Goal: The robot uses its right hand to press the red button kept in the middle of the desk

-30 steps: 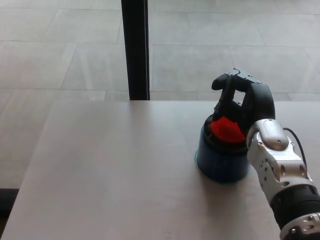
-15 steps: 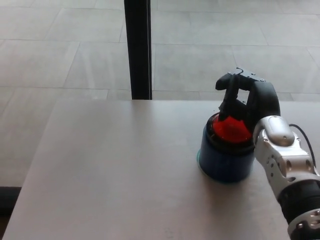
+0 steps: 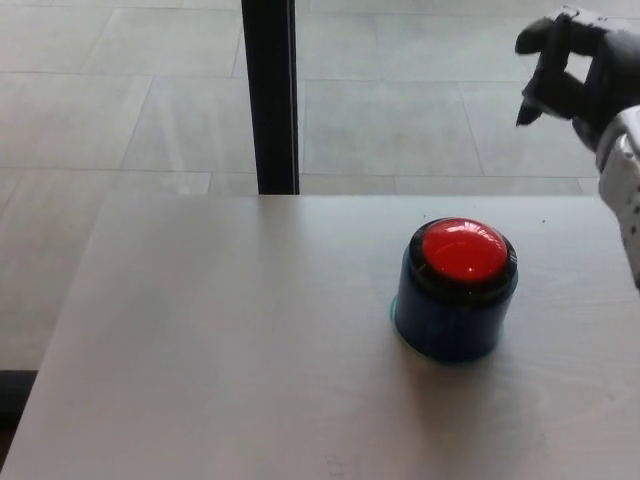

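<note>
A: What fills the frame?

B: A pale desk [image 3: 220, 340] across the lower part, with a black post [image 3: 270, 95] at top centre.

A: And the red button [image 3: 462, 250]?

B: Right of centre, a glossy dome atop a squat blue housing [image 3: 450, 325]. It looks rigid and stable; press straight down on the crown.

A: The right hand [image 3: 575, 70]?

B: Upper right corner, well above, fingers curled in, holding nothing.
</note>
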`<state>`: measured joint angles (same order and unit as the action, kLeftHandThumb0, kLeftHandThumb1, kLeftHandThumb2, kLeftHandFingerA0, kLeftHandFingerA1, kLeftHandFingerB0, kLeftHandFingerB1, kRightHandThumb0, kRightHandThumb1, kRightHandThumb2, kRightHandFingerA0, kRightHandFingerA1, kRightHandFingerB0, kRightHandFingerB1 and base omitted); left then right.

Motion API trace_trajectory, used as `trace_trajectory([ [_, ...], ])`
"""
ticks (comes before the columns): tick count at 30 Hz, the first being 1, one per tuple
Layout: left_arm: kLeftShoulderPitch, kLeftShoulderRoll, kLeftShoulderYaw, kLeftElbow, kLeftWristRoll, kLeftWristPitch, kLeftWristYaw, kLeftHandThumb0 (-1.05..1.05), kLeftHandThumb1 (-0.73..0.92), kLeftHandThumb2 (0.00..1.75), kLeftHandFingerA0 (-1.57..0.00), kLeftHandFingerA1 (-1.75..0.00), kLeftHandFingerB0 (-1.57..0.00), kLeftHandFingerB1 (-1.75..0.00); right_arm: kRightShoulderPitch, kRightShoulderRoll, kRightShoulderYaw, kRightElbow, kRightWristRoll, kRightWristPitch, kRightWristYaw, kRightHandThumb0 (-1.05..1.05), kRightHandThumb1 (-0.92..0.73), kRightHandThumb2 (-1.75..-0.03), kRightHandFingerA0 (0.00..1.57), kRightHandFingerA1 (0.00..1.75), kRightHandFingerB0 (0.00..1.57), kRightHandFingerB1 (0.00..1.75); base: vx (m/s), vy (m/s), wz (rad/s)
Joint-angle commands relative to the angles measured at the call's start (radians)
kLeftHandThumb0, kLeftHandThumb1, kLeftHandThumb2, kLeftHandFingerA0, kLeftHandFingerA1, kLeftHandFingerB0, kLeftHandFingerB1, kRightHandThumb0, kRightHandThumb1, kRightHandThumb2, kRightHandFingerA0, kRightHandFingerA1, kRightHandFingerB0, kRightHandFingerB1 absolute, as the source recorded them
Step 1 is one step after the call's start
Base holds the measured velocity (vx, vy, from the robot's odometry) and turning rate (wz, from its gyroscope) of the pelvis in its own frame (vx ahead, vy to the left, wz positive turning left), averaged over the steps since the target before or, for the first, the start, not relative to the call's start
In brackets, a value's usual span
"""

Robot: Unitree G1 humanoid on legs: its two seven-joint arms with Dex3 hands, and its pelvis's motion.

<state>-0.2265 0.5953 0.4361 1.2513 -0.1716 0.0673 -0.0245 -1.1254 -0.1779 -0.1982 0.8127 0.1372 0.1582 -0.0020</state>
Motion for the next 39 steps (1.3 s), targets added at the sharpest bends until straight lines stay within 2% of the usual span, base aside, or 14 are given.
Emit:
trace_trajectory([
  [1,0.015,0.013,-0.003,-0.002,-0.002,0.006,-0.001,-0.73,0.92,1.27,-0.52,-0.97,-0.34,-0.80,-0.046,-0.064,-0.043,-0.025,0.031,0.038,0.023,-0.21,-0.47,-1.32,0.97,1.75,0.75,1.56,0.00,0.000,0.00],
  [4,0.015,0.011,0.005,0.004,-0.009,0.001,-0.004,-0.75,0.92,1.16,-0.42,-1.21,-0.26,-0.91,-0.050,-0.075,-0.059,-0.021,0.035,0.040,0.013,-0.20,-0.47,-1.33,0.98,1.75,0.77,1.56,0.00,0.000,0.00],
  [5,0.017,0.013,-0.001,0.002,-0.002,0.001,-0.003,-0.74,0.92,1.24,-0.54,-0.98,-0.33,-0.79,-0.042,-0.111,-0.084,-0.014,0.049,0.025,0.034,-0.20,-0.49,-1.31,0.97,1.75,0.77,1.53,0.00,0.000,0.00],
  [7,0.017,0.013,0.001,0.003,-0.005,0.002,0.000,-0.74,0.92,1.16,-0.43,-1.20,-0.26,-0.90,-0.040,-0.133,-0.107,-0.013,0.059,0.039,0.024,-0.20,-0.51,-1.30,0.97,1.75,0.80,1.47,0.00,0.000,0.00],
  [18,0.019,0.011,0.025,-0.004,-0.026,0.013,0.000,-0.74,0.92,1.24,-0.50,-0.96,-0.26,-0.75,0.169,-0.490,-0.257,0.016,0.052,-0.094,0.071,-0.13,-0.52,-1.25,0.94,1.75,0.83,1.40,0.00,0.000,0.00],
  [21,0.029,0.014,0.017,-0.003,-0.015,0.011,0.001,-0.74,0.92,1.24,-0.51,-0.96,-0.28,-0.77,0.243,-0.555,-0.327,0.019,0.064,-0.107,0.041,-0.17,-0.43,-1.33,1.02,1.75,0.91,1.40,0.00,0.000,0.00],
  [22,0.031,0.015,0.016,-0.005,-0.014,0.015,0.001,-0.75,0.92,1.17,-0.35,-1.13,-0.25,-0.87,0.312,-0.590,-0.368,0.005,0.062,-0.102,0.011,-0.34,-0.42,-1.28,1.40,1.48,1.03,1.22,0.00,0.000,0.00],
  [23,0.031,0.016,0.015,-0.006,-0.013,0.016,0.001,-0.75,0.92,1.17,-0.35,-1.13,-0.25,-0.87,0.342,-0.605,-0.387,-0.003,0.062,-0.100,-0.002,-0.34,-0.42,-1.28,1.40,1.48,1.03,1.22,0.00,0.000,0.00],
  [28,0.036,0.014,0.017,-0.001,-0.012,-0.006,-0.005,-0.75,0.92,1.29,-0.50,-0.96,-0.29,-0.78,0.558,-0.601,-0.522,-0.096,0.100,-0.103,-0.032,-0.53,-0.40,-1.22,1.42,1.48,1.11,1.26,0.00,0.000,0.00],
  [29,0.034,0.015,0.014,0.000,-0.009,0.002,-0.001,-0.73,0.92,1.19,-0.38,-1.17,-0.25,-0.90,0.584,-0.596,-0.546,-0.103,0.107,-0.095,-0.042,-0.54,-0.31,-1.35,1.22,1.71,1.08,1.41,0.00,0.000,0.00],
  [33,0.029,0.011,0.019,0.001,-0.017,0.008,-0.003,-0.73,0.92,1.17,-0.36,-1.15,-0.23,-0.88,0.726,-0.549,-0.696,-0.123,0.151,-0.085,-0.130,-0.52,-0.13,-1.58,1.34,1.64,1.16,1.34,0.00,0.000,0.00],
  [34,0.031,0.009,0.013,-0.004,-0.012,0.006,-0.004,-0.74,0.92,1.28,-0.50,-0.94,-0.32,-0.78,0.768,-0.538,-0.724,-0.119,0.149,-0.098,-0.144,-0.51,-0.14,-1.60,1.34,1.66,1.13,1.37,0.00,0.000,0.00],
  [35,0.030,0.010,0.008,-0.005,-0.007,0.008,-0.004,-0.73,0.92,1.19,-0.38,-1.15,-0.23,-0.88,0.805,-0.520,-0.734,-0.133,0.135,-0.102,-0.167,-0.40,-0.40,-1.27,1.54,1.50,1.19,1.26,0.00,0.000,0.00],
  [39,0.024,0.008,0.021,-0.006,-0.022,0.017,0.001,-0.73,0.92,1.18,-0.33,-1.14,-0.23,-0.89,0.902,-0.460,-0.792,-0.087,0.138,-0.135,-0.226,-0.52,-0.40,-1.46,1.36,1.53,1.13,1.37,0.00,0.000,0.00],
])
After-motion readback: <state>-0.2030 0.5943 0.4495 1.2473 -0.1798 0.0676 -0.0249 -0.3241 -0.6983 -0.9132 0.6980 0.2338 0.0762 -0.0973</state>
